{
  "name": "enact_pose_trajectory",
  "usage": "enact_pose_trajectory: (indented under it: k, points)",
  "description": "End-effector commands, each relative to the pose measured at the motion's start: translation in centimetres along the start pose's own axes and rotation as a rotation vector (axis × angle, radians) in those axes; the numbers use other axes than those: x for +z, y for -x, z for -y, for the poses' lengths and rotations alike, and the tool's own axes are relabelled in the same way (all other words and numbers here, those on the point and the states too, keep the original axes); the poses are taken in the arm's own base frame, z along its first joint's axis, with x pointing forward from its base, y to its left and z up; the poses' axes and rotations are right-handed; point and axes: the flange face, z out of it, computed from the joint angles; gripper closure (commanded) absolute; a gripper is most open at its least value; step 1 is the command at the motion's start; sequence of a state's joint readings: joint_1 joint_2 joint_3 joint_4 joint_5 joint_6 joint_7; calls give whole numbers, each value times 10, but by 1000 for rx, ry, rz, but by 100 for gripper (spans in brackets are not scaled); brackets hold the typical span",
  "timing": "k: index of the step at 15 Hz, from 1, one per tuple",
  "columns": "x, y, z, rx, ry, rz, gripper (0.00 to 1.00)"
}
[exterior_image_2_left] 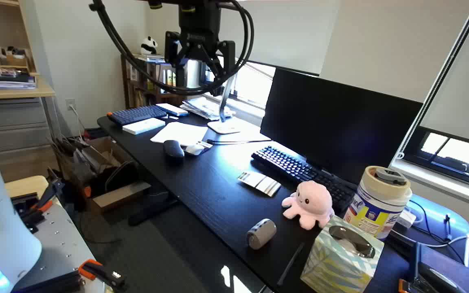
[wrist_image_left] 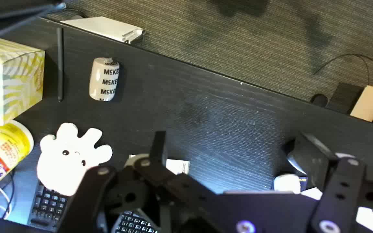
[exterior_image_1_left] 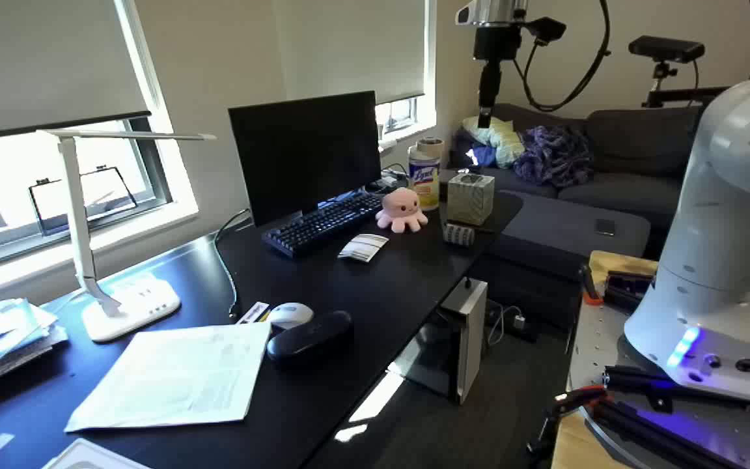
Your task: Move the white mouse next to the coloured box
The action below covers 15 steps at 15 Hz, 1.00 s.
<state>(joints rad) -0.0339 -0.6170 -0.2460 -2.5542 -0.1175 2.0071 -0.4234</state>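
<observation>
The white mouse (exterior_image_1_left: 290,315) lies on the black desk, beside a larger black rounded object and papers. It also shows in an exterior view (exterior_image_2_left: 195,149) and in the wrist view (wrist_image_left: 287,183), partly cut off by the gripper body. The coloured box (exterior_image_1_left: 471,198) is a tissue box with yellow, green and white leaf print at the other end of the desk. It also shows in an exterior view (exterior_image_2_left: 342,260) and in the wrist view (wrist_image_left: 23,81). My gripper (exterior_image_2_left: 198,84) is open and empty, high above the desk, apart from both; its fingers frame bare desk in the wrist view (wrist_image_left: 230,142).
The black rounded object (exterior_image_1_left: 310,335) touches or nearly touches the mouse. A pink octopus plush (exterior_image_2_left: 310,203), a bandage roll (exterior_image_2_left: 261,233), a dark pen (exterior_image_2_left: 290,264) and a Lysol tub (exterior_image_2_left: 375,207) stand near the box. A monitor (exterior_image_1_left: 306,153), keyboard (exterior_image_1_left: 323,225) and lamp (exterior_image_1_left: 79,215) line the back.
</observation>
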Motion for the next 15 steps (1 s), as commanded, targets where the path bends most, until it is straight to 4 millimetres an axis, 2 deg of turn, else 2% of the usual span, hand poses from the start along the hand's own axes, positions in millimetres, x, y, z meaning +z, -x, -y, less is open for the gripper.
enact_pose_trajectory:
  k: [1, 5, 7, 9, 11, 15]
  points:
    - [-1, 0, 0, 0, 0, 1, 0]
    - [7, -38, 12, -49, 4, 13, 0]
    - [14, -72, 26, -47, -18, 17, 0]
    - [17, -117, 33, 35, -42, 11, 0]
    - [25, -154, 46, 42, -52, 36, 0]
    - [61, -231, 60, 17, -3, 94, 0]
